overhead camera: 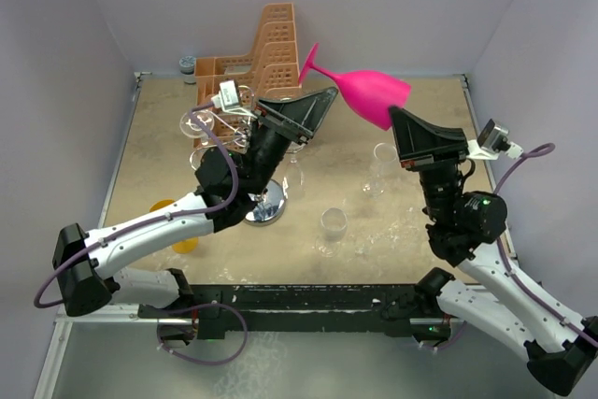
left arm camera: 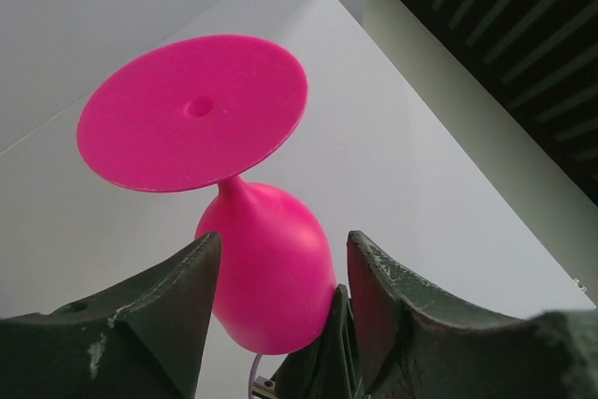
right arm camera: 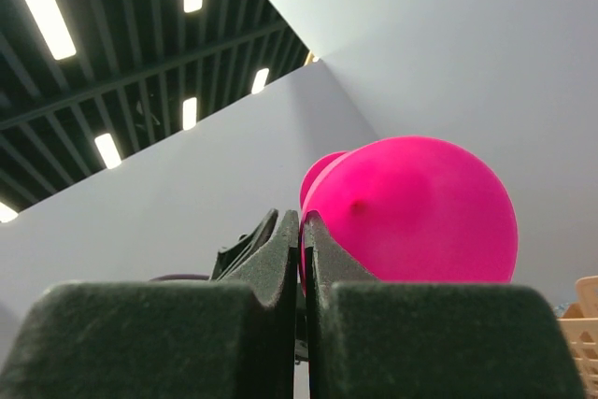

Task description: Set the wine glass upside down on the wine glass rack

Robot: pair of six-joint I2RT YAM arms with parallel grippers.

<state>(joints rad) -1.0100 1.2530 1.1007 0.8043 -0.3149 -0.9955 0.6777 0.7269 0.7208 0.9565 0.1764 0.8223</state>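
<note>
The wine glass [left arm camera: 266, 273] is seen to be of opaque pink plastic, smooth and matt, with only a faint sheen. The wine glass rack [overhead camera: 265, 206] is formed of thin silver metal wire, and its round base is polished to mirror-like chrome. The basket [overhead camera: 271, 39] is moulded in perforated orange plastic. The fingers [left arm camera: 159, 310] of the left claw [left arm camera: 280, 242] are shown dark, matt and scuffed. The tabletop [overhead camera: 154, 151] is finished in a dull, mottled tan.

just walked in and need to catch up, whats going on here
The right tool holds the pink wine glass by its rim, raised and tilted above the table. The left tool is open, aimed up at the glass without gripping it. The wine glass rack stands on the table under the left arm; the glass is not on it yet.
</note>
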